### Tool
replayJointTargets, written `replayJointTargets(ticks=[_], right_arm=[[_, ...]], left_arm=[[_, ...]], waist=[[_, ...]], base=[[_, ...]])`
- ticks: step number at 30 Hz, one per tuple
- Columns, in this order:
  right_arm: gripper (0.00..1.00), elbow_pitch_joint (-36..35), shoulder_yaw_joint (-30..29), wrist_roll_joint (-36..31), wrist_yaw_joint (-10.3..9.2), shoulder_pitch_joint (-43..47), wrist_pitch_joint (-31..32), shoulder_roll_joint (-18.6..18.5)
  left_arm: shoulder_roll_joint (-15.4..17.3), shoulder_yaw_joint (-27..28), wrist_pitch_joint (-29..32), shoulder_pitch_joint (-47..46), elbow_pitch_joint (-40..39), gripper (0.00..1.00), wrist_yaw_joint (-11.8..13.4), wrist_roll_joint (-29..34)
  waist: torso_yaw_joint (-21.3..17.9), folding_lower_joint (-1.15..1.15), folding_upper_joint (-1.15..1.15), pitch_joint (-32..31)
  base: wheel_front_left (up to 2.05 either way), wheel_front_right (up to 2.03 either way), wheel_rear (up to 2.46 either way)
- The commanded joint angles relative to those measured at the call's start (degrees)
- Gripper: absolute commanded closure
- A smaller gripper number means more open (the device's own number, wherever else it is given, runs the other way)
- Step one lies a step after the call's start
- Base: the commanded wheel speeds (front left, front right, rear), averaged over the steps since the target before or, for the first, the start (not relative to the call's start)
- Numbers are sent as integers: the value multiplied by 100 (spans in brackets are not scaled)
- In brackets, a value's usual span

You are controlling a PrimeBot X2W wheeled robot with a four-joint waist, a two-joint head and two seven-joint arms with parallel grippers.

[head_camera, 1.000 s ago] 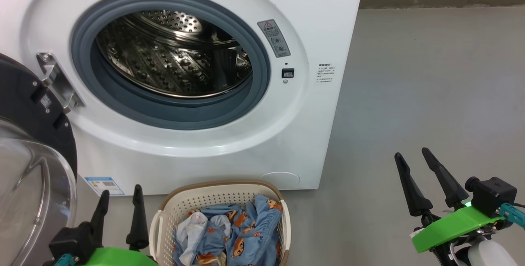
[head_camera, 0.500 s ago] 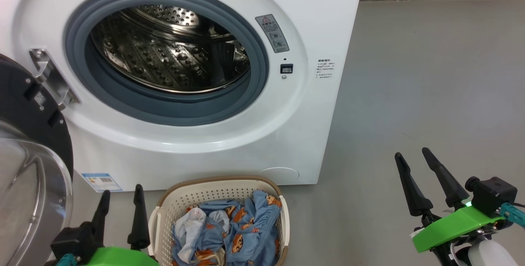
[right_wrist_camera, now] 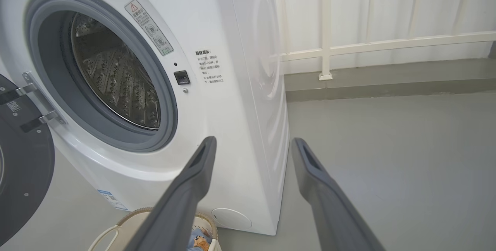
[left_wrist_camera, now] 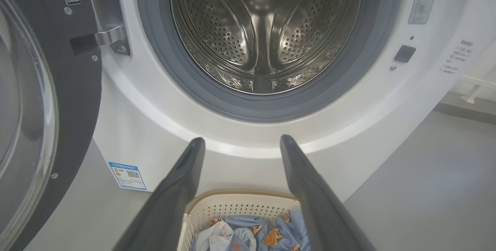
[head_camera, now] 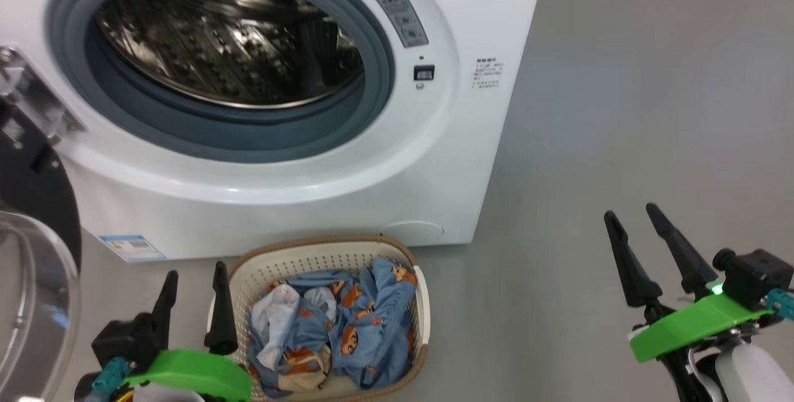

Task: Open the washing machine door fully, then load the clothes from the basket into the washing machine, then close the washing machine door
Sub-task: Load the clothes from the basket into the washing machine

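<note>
1. Washing machine door (left_wrist_camera: 73, 104) stands swung open at the left of the washing machine (head_camera: 347, 197). It hangs on its metal hinge (left_wrist_camera: 110, 38), with the dark inner face and clear glass bowl turned toward the robot.
2. At the uncovered round opening, a grey rubber ring (head_camera: 248, 135) circles the shiny perforated steel drum (head_camera: 229, 42).
3. On the grey floor (head_camera: 589, 110), the basket (head_camera: 291, 268) sits just in front of the machine's lower front, below the opening. The clothes (head_camera: 347, 321) lie crumpled inside it, blue with orange-brown figures and a white patch.
4. Low at the robot's left, the left end effector (head_camera: 194, 272) is just beside the basket's left end. Its two dark fingers are upright and spread wide, with nothing gripped. In the left wrist view they point at the machine's front under the opening, with the basket's far rim between them.
5. Over the floor to the right of the machine, the right end effector (head_camera: 630, 211) hangs well apart from the basket. Its fingers are wide apart, lean up and slightly left, and hold nothing. In the right wrist view they aim toward the machine's right front corner.
6. A small blue label (head_camera: 131, 247) marks the machine's lower left corner, near the door's edge.
</note>
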Motion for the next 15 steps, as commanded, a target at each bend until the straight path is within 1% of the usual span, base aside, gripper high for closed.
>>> replayJointTargets(ticks=[1,4,9,15], right_arm=[[0,-142,97,35,9,-169,-69,-89],[0,-148,98,65,9,-252,-69,-87],[0,-133,134,114,9,-427,-69,-75],[0,-172,132,149,9,-616,-69,-71]], left_arm=[[62,173,-6,-262,-49,0,-26,-1],[22,144,-11,-415,113,0,-53,-15],[-52,85,-19,-706,425,0,-280,-148],[-110,-107,27,-1168,1074,0,-594,-229]], waist=[[-100,0,0,272],[-166,0,0,488],[-316,0,0,830],[-483,0,0,1242]], base=[[0,0,0],[0,0,0],[0,0,0],[0,0,0]])
